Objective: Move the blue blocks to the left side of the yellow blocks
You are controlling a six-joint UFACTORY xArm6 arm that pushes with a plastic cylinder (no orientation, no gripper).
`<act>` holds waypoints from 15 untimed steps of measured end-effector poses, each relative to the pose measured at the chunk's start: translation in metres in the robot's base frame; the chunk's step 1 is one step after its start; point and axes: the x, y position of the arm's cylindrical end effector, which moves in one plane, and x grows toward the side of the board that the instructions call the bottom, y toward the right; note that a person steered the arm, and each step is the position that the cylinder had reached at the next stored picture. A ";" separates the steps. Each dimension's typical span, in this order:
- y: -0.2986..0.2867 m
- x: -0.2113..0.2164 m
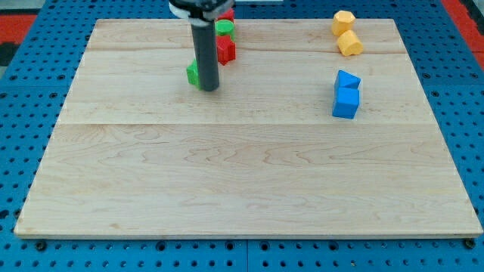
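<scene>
Two blue blocks sit touching at the view's right: one (348, 79) above a blue cube (345, 103). Two yellow blocks sit above them near the board's top right edge: one (343, 21) and one (349, 44), touching each other. My tip (209, 88) stands far to the view's left of the blue blocks, at the top middle of the board, right beside a green block (193, 73) that the rod partly hides.
A red block (226, 49) and another green block (224, 29) sit just right of the rod near the top edge, with a second red block (228, 13) behind them. The wooden board (242, 181) lies on a blue perforated table.
</scene>
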 end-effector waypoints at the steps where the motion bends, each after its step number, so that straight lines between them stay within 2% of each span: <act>1: 0.000 -0.001; 2: 0.035 0.089; 3: 0.115 0.145; 4: 0.171 0.128; 5: 0.197 0.095; 7: 0.204 0.020; 8: 0.179 0.031; 9: 0.202 0.074; 10: 0.241 0.084; 12: 0.251 -0.012; 13: 0.251 -0.039; 14: 0.246 -0.035; 15: 0.209 -0.034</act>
